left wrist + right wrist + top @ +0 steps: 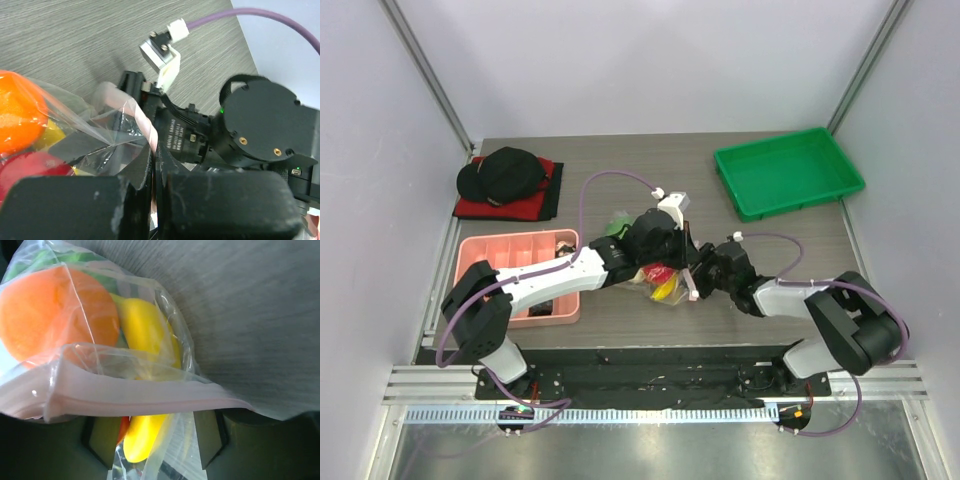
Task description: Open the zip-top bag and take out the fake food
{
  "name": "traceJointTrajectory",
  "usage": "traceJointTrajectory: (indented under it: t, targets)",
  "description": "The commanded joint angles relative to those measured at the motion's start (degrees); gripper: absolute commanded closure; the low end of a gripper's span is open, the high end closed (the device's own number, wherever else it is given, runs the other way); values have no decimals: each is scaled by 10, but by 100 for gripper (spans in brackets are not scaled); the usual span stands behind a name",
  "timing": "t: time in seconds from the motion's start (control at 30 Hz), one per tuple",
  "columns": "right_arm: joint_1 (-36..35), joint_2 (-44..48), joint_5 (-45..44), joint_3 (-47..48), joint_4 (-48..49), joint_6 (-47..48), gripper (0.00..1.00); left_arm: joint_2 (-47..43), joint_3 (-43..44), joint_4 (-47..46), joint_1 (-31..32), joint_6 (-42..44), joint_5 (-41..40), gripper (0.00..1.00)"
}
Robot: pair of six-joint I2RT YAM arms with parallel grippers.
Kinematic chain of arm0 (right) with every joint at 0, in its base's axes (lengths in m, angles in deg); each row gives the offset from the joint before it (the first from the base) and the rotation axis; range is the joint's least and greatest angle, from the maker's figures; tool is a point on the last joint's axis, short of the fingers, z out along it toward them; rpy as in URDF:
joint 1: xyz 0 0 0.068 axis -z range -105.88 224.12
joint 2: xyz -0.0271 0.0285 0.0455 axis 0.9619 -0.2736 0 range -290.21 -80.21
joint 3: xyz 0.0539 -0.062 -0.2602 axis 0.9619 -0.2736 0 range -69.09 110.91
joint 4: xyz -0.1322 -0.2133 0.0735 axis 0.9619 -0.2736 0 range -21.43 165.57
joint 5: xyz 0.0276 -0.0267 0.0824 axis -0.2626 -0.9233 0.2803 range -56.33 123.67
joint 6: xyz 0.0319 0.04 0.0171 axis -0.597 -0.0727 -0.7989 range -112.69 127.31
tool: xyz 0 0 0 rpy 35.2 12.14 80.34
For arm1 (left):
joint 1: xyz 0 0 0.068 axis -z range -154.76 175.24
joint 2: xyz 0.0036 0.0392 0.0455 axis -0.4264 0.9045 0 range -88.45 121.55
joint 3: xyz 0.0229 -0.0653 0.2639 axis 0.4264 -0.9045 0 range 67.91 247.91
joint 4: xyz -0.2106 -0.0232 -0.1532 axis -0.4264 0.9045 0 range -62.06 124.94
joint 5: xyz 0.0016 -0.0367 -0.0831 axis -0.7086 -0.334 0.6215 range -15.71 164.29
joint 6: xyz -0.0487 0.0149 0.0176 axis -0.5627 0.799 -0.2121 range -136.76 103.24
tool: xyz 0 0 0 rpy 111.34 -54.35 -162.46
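Note:
The zip-top bag (663, 284) lies mid-table between my two grippers, with red and yellow toys showing through it. My left gripper (667, 262) is shut on the bag's pink zip strip (144, 124); its fingertips (154, 156) pinch the strip edge-on. An orange (14, 119), a red fruit (31, 169) and a yellow piece (51, 138) sit inside. My right gripper (704, 272) faces the bag mouth with its jaws apart (156, 440). The zip strip (140, 396) drapes across them, and the banana (145, 335) and orange (50, 315) lie inside the film. A green leafy piece (617, 222) shows behind the left wrist.
A pink compartment tray (480, 250) lies under the left arm at the left. A green tray (788, 172) stands at the back right. A black cap on red cloth (506, 176) lies at the back left. The right gripper's body (260, 130) is close to the left fingers.

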Motion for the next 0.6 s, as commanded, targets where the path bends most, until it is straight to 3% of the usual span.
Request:
traceJointTrajectory:
  t: [0.0,0.17,0.33,0.47,0.53,0.57]
  targets:
    - [-3,-37,-1,67,-30,66,46,-25,7,-20,7,8,1,100]
    - [-3,-40,17,90,-39,109,73,-31,7,-14,8,12,0,100]
    - [-3,45,-14,152,-202,238,98,-48,-2,8,8,33,-32,100]
    - [-3,117,-35,184,-296,287,98,-74,-13,27,7,53,-54,100]
    - [-3,140,-38,175,-291,297,92,-82,-21,23,7,51,-57,100]
    - [-3,140,-22,169,-277,300,83,-90,-22,20,7,49,-55,100]
